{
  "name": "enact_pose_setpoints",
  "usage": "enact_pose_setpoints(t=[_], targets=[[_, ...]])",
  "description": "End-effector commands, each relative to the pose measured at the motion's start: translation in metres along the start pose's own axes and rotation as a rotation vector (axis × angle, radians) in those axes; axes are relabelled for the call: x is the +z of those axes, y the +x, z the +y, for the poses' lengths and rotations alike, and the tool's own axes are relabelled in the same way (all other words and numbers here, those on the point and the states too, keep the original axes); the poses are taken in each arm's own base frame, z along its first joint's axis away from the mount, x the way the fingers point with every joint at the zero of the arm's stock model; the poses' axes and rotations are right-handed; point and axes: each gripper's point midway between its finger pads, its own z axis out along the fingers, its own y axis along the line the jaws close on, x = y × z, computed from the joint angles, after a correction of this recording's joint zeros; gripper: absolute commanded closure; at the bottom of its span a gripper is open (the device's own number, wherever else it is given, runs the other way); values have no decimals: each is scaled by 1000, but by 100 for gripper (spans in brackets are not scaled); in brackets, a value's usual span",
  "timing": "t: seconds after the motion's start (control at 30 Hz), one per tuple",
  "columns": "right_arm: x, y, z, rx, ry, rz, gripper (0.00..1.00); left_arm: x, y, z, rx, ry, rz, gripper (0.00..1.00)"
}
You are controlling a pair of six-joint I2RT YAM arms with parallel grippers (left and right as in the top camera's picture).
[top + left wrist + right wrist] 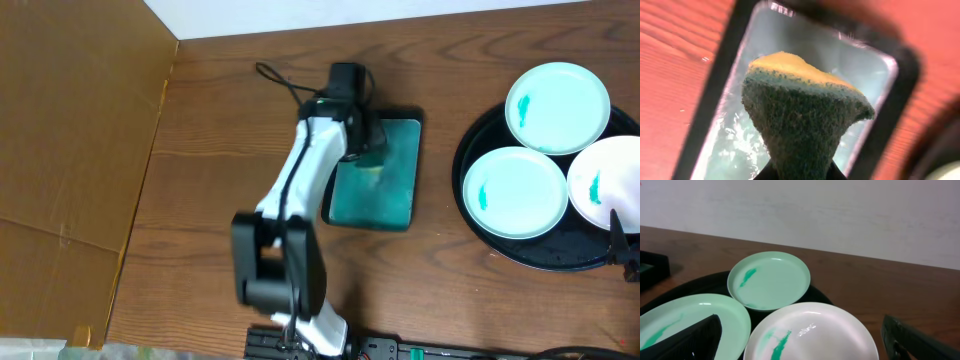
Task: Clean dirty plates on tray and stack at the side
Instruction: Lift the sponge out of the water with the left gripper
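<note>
Three round plates with teal smears lie on the large round black tray (480, 235) at the right: one at the back (557, 107), one at the front left (515, 192), one at the right edge (608, 185). My left gripper (362, 140) is shut on a yellow-and-green sponge (800, 115) held over the small rectangular tray (385, 195). My right gripper (805, 345) is open above the near plate (815, 330). Its fingers show at the frame's lower corners. The other two plates (769, 280) (675, 322) show behind and left.
The small rectangular black tray holds teal liquid (735, 145). A brown cardboard panel (70, 150) covers the left side. A black cable (280, 80) runs behind the left arm. A white wall (840, 210) lies beyond the table's far edge.
</note>
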Motion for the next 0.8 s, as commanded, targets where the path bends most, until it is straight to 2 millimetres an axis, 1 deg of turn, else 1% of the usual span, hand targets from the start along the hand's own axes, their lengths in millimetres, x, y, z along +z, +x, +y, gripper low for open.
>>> enact_pose_setpoints(t=[0.0,0.1,0.17,0.2,0.27,0.4,0.43,0.47,0.5,0.57,0.63,0.73,0.77], targets=[[0,0,2,5,-9,-1,1,-35,-11,-7,8,47,-73,93],[0,0,2,5,-9,-1,1,-52,-13,-8,8,63,-110,93],[0,0,2,5,-8,-1,1,-52,-13,-8,8,64,-113,93],[0,0,2,5,-9,-1,1,-46,-12,-7,8,61,-106,93],[0,0,2,5,-9,-1,1,-25,-3,-3,-4,45,-69,93],[0,0,2,5,-9,-1,1,34,26,8,-13,-3,38,93],[0,0,2,5,-9,-1,1,43,33,11,-13,-18,71,93],[0,0,2,5,-8,-1,1,49,38,13,-15,-30,98,93],[0,0,2,5,-9,-1,1,48,39,15,-17,-36,106,93],[0,0,2,5,-9,-1,1,37,31,12,-18,-28,89,93],[0,0,2,5,-9,-1,1,14,18,6,-16,-5,39,93],[0,0,2,5,-9,-1,1,-30,-2,-4,-5,50,-75,93],[0,0,2,5,-9,-1,1,-42,-5,-6,-6,64,-106,93]])
